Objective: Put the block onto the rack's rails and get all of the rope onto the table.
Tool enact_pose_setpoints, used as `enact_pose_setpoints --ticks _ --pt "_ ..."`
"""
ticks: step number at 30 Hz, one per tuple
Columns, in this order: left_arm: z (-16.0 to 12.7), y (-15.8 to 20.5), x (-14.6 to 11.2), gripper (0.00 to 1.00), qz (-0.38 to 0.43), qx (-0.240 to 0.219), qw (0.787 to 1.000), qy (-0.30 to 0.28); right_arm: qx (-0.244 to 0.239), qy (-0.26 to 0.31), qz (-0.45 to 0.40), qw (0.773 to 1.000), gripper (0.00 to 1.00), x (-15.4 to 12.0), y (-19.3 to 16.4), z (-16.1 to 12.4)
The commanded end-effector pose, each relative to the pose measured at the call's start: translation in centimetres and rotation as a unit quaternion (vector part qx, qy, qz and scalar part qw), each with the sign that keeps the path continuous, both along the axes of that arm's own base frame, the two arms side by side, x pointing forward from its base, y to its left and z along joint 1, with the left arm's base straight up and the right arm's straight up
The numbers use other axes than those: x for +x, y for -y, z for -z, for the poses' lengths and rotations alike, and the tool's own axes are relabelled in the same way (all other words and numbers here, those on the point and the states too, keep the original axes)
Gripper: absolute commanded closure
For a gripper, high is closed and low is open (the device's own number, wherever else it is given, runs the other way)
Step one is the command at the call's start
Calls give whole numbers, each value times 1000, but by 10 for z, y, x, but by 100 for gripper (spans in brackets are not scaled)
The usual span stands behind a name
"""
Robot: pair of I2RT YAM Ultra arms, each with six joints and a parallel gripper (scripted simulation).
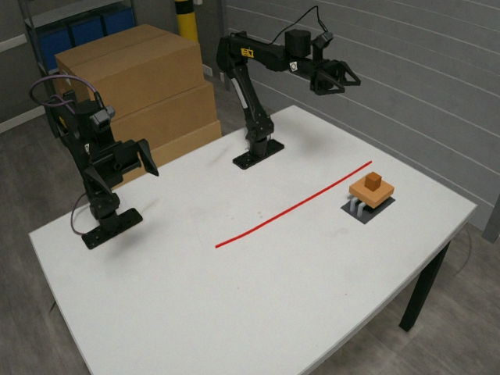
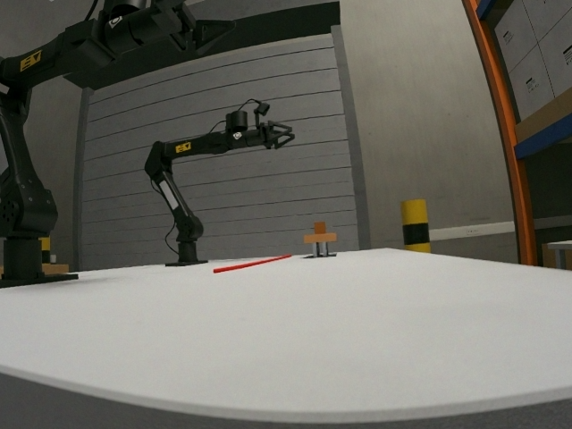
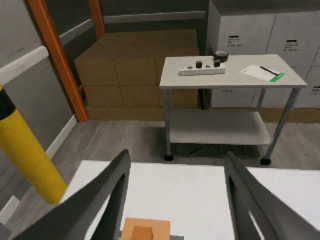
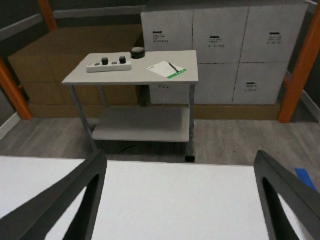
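- Placed up on the grey metal-looking rails of a dark-based rack [image 1: 365, 218] [image 2: 315, 249] [image 3: 177, 237]: a flat, square orange block with a darker cube-shaped knob [image 1: 363, 195] [image 2: 320, 238] [image 3: 161, 229], apparently level.
- Beside the rack, stretched nearly straight: a thin red rope [image 1: 294, 208] [image 2: 251, 264], both ends on the white tabletop [image 1: 201, 302] [image 2: 286, 346] [image 3: 195, 195] [image 4: 180, 200], none over the edge.
- Left gripper [image 1: 351, 87] [image 2: 285, 134] [image 3: 177, 154]: raised well above the table, fingers spread, nothing between.
- Right gripper [image 1: 133, 184] [image 2: 215, 37] [image 4: 180, 155]: also raised, spread wide and empty.
- Both goals seemingly met; exact seating on the rails perhaps uncertain, with contact largely hidden.
- Probably nothing left to do.
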State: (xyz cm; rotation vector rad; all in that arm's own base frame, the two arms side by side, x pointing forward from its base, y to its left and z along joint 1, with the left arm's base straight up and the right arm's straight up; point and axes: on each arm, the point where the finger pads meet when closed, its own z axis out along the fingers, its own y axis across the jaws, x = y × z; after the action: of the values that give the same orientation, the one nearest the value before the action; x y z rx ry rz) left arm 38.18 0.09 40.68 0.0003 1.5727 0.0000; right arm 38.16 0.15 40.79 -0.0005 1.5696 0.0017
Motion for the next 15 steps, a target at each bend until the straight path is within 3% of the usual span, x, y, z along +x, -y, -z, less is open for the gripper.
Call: enact_pose_setpoints --ticks 1,6,15 --pt "-25 -4 -12 32 -3 1 1000 28 -5 26 10 1000 0 -5 5 -23" --pt "-25 -1 -12 32 0 1 1000 28 -6 26 14 1000 0 -6 8 -24" --pt "-19 -1 -7 32 0 -1 1000 20 -6 -1 10 1000 0 -2 5 4"
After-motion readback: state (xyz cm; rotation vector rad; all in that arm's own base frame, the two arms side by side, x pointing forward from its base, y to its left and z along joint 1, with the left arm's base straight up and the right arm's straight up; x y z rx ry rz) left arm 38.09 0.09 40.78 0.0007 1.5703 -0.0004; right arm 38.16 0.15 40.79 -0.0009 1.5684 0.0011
